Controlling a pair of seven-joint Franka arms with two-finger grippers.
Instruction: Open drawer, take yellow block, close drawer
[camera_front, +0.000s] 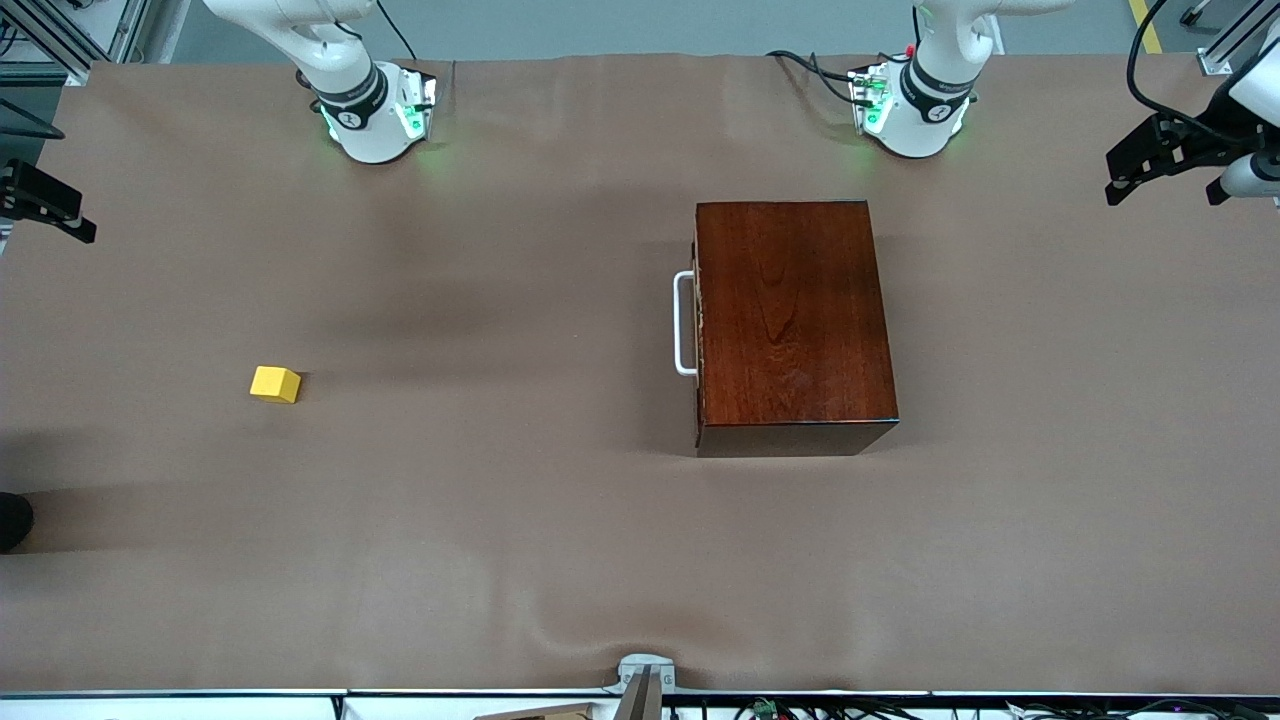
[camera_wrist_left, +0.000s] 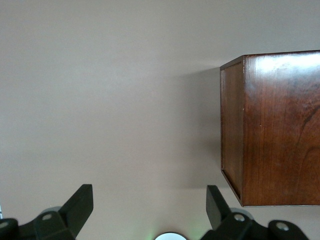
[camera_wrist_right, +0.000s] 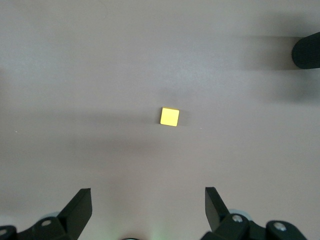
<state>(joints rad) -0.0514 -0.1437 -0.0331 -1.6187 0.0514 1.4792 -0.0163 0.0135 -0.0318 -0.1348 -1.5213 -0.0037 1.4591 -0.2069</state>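
Resting on bare tabletop (camera_front: 500, 560) toward right arm's end: yellow block (camera_front: 275, 384). Drawer (camera_front: 697, 320) pushed in, well apart, white handle (camera_front: 684, 323) untouched. Right claw (camera_wrist_right: 148, 212) spread wide over block, empty. Left claw (camera_wrist_left: 150, 210) spread wide, empty, beside box (camera_wrist_left: 272, 127).

The table has a bare brown top, straight along its near edge.

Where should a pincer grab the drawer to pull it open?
Take the white loop handle on the drawer front, which faces the right arm's end of the table. The loop stands clear of the front, so fingers can probably straddle its bar from above; pull toward that end.
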